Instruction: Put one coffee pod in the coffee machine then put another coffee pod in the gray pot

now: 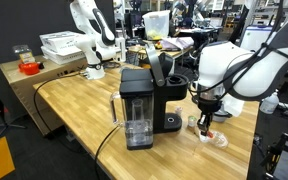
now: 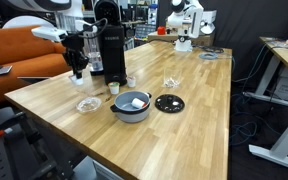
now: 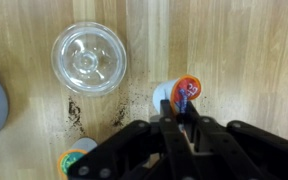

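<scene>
Wooden tabletop [image 3: 244,60] bears an empty clear dish [image 3: 89,58] near a coffee pod [image 3: 187,89].

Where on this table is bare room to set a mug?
Bare wood spreads from the black lid to the table edge, and before the gray pot. Crowded beside the coffee machine: gripper, pod, clear lid.
</scene>
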You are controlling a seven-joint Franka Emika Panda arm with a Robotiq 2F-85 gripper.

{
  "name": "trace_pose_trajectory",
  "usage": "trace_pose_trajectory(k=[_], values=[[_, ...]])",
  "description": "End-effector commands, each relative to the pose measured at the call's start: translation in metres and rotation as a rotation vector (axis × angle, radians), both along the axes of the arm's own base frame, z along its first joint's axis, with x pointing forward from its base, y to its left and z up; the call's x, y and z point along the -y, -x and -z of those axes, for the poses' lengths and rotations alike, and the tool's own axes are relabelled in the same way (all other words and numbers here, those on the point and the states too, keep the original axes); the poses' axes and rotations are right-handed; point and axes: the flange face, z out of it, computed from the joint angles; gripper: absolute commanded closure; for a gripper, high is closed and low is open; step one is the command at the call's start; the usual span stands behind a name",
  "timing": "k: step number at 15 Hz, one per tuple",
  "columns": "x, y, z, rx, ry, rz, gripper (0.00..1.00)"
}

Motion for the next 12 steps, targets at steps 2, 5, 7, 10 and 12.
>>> trace_pose_trajectory(k=[2, 5, 7, 10, 12], values=[[0.023, 0.019, -0.041, 0.068, 0.010, 0.060, 0.96], [0.031, 0.025, -0.066, 0.114, 0.011, 0.089, 0.96], [0.034, 0.029, -0.084, 0.130, 0.028, 0.124, 0.96], [0.025, 0.033, -0.114, 0.137, 0.026, 0.186, 0.96], [0.017, 0.036, -0.140, 0.162, 0.035, 0.208, 0.96]])
